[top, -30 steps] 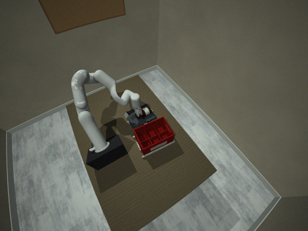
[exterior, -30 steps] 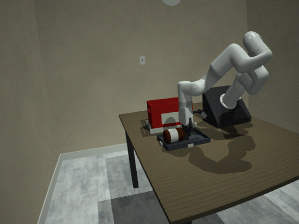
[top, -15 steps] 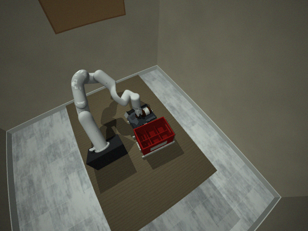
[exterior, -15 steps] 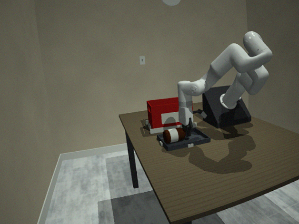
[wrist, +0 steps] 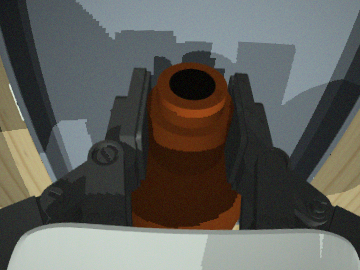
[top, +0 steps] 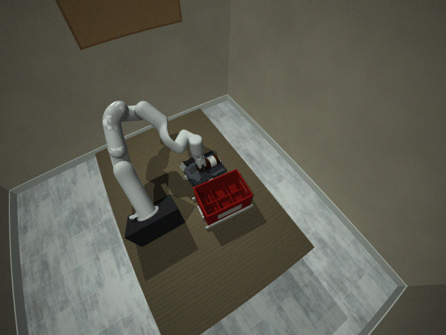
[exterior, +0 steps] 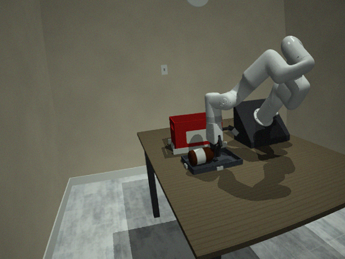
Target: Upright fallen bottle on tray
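I have the gripper (wrist: pixel 190 115) clamped on the neck of the bottle (wrist: pixel 187 155). On the wrist view the brown neck runs straight up the middle, its open mouth at 12 o'clock, with one dark finger (wrist: pixel 130 122) pressed against it at 9 o'clock and the other at 3 o'clock. Beyond the mouth I see only the grey floor of the tray (wrist: pixel 200 9).

From the exterior camera the bottle (exterior: pixel 200 155) lies on its side in the tray (exterior: pixel 215 165), its flat base turned toward 9 o'clock and a white label band around the body. The gripper (exterior: pixel 217 148) comes straight down from the wrist onto the neck end, at the bottle's 3 o'clock. I cannot tell from here whether the body rests on the tray floor or is raised off it.

The red crate (exterior: pixel 188 130) stands on its pale base at the tray's 11 o'clock, just beside it. The arm's black base (exterior: pixel 259 124) sits at the tray's 2 o'clock.

From the top camera the bottle (top: pixel 210 161) lies at the tray's (top: pixel 194 176) far side, with the crate (top: pixel 222 196) touching or just beside the tray at its 5 o'clock. The crate's dividers show several open compartments.
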`<state>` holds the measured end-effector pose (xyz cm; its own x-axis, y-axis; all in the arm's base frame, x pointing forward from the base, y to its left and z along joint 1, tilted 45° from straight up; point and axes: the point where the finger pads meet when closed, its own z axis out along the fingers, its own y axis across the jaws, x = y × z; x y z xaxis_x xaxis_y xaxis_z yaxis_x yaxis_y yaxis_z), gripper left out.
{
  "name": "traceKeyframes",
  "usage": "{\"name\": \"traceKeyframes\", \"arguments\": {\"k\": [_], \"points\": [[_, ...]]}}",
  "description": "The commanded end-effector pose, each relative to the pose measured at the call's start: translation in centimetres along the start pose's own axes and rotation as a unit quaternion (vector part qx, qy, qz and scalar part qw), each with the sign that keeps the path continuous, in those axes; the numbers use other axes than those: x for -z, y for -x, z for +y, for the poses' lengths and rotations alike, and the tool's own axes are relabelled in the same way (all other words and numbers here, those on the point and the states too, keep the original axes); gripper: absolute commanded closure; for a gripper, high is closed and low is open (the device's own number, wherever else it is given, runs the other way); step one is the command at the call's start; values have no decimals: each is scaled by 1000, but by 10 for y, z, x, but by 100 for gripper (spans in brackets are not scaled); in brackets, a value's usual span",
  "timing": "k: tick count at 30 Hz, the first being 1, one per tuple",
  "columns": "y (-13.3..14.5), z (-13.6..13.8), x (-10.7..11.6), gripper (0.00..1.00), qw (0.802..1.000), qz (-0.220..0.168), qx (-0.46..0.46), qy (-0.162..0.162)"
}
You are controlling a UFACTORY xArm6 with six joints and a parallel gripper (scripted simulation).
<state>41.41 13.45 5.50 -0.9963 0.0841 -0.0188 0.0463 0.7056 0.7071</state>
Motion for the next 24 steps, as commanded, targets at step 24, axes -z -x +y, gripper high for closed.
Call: {"name": "traceKeyframes", "arguments": {"k": [24], "points": [[1,0,22,100,1000,-1,0,0]]}}
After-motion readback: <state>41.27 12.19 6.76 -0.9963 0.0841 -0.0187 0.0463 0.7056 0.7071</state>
